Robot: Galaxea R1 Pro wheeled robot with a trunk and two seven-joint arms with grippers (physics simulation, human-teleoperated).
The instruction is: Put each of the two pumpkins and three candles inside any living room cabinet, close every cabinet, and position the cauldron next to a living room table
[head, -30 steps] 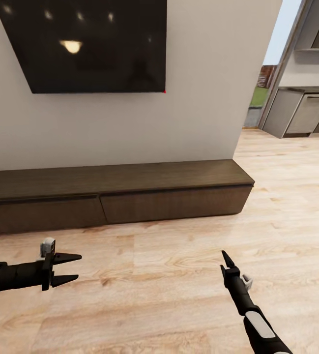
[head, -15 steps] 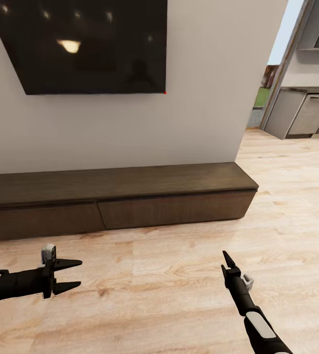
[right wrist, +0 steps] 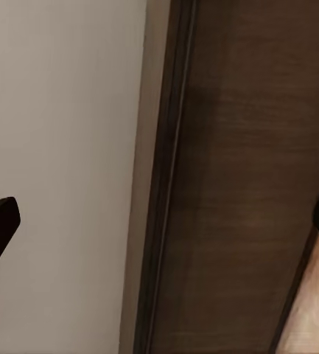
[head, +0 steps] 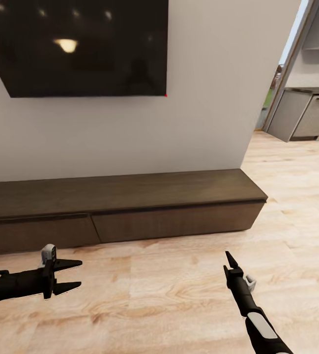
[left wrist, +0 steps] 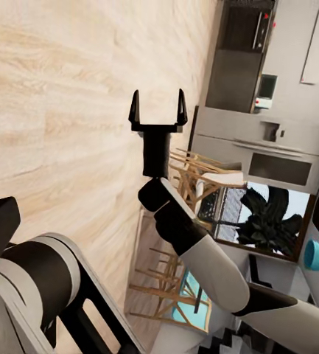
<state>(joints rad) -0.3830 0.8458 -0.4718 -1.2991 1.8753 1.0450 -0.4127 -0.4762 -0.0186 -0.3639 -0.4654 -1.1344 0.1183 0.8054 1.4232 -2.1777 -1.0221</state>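
The cabinet (head: 125, 206) runs long and low along the foot of a pale wall (head: 203, 98), its flat dark-brown top bare. Two drawer fronts sit flush and closed, meeting at a seam left of the middle. Its right end stops at the wall's corner, and past that corner the wooden floor (head: 179, 295) carries on toward a kitchen with grey units (head: 306, 115). A dark television (head: 85, 46) hangs on the wall above the cabinet, its lower right corner over the cabinet's middle.

Between the cabinet's front and the two arms lies a wide strip of bare floor, and more open floor spreads to the right of the cabinet's end.

The left gripper (head: 73, 274) hangs low over the floor at the left, pointing sideways toward the middle, its two black fingers spread apart with nothing between them. The right gripper (head: 229, 260) points up toward the cabinet; from the head view its fingers look like one thin point, but the left wrist view shows the right gripper (left wrist: 158, 110) with both fingers parted and empty. The right wrist view looks at the wall and the cabinet's top (right wrist: 255, 177), with a dark fingertip at each side edge, well apart.
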